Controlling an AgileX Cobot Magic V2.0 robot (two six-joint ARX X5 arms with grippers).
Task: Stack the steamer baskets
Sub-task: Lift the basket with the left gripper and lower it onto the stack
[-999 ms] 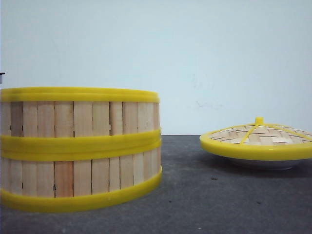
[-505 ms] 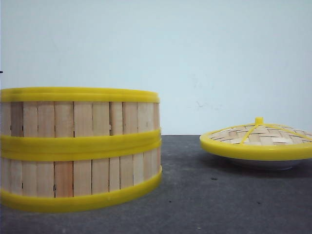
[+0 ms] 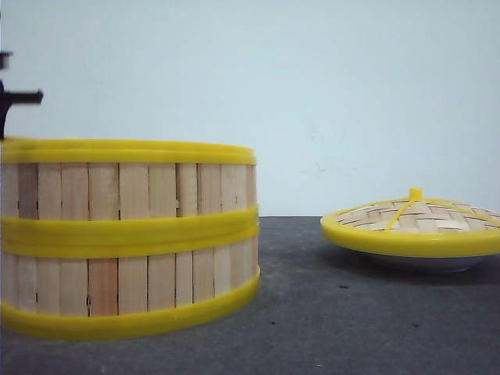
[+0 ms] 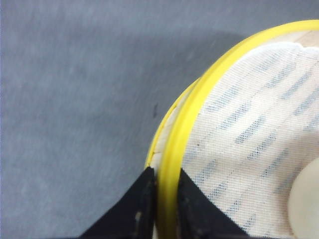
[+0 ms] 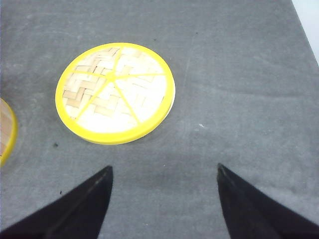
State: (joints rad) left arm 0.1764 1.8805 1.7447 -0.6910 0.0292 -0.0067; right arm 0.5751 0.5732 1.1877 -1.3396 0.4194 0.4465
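Two steamer baskets stand stacked at the left of the table, the upper one (image 3: 125,187) on the lower one (image 3: 125,285). In the left wrist view my left gripper (image 4: 165,172) is shut on the yellow top rim (image 4: 199,99) of a basket, one finger inside and one outside. A second yellow rim edge (image 4: 160,134) shows just below and outside it. The basket is lined with white mesh cloth (image 4: 249,134). A dark piece of the left arm (image 3: 8,98) shows above the stack. My right gripper (image 5: 164,169) hangs open over bare table.
The domed woven lid (image 3: 414,223) with yellow rim and knob rests on a white plate (image 3: 426,264) at the right, and also lies ahead of the right gripper as the lid (image 5: 114,92). A pale round object (image 4: 306,199) lies inside the held basket. The grey table (image 3: 328,328) ends at a pale wall.
A dark piece of the left arm has come further into the front view at the top left, above the stack. The baskets, lid and plate have not shifted.
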